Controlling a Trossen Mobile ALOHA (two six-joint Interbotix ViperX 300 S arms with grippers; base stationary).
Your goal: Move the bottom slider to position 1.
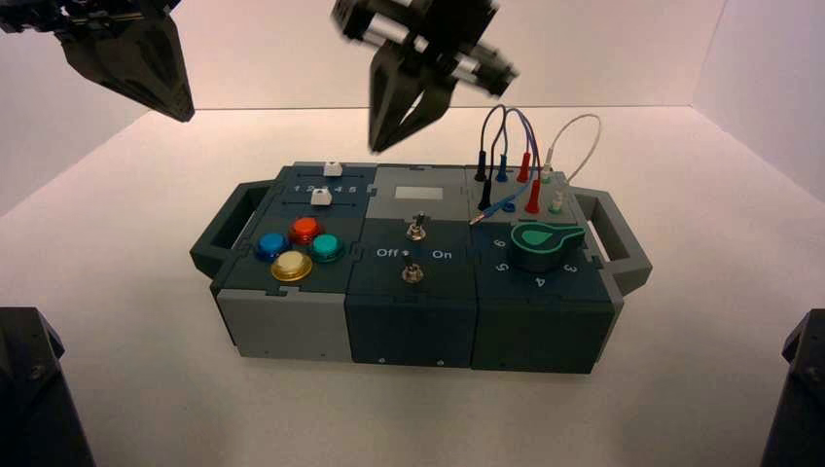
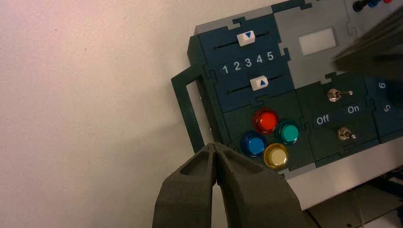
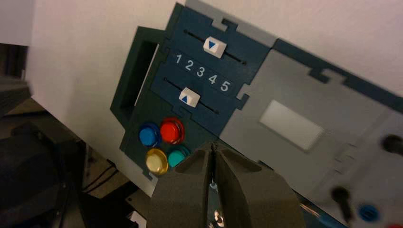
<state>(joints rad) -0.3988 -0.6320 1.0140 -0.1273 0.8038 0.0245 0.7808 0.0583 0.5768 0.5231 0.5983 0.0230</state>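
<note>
The bottom slider (image 2: 259, 83) is a small white knob with a blue triangle, in the dark teal track nearest the coloured buttons; it also shows as the bottom slider (image 3: 189, 97) and the bottom slider (image 1: 320, 198). It stands near the middle of the 1 2 3 4 5 scale, around the 3. Position 1 (image 2: 225, 69) is the first digit, on the handle side, seen too as position 1 (image 3: 178, 59). My right gripper (image 1: 379, 146) hangs shut in the air above the box's back edge. My left gripper (image 1: 180, 112) hovers shut, up and off to the box's left.
A twin white slider (image 2: 246, 38) sits in the far track. Red, blue, green and yellow buttons (image 1: 299, 248) lie in front of the sliders. Two toggle switches (image 1: 415, 230), a green knob (image 1: 542, 243) and plugged wires (image 1: 516, 161) fill the box's middle and right. Handles (image 1: 222, 233) stick out at both ends.
</note>
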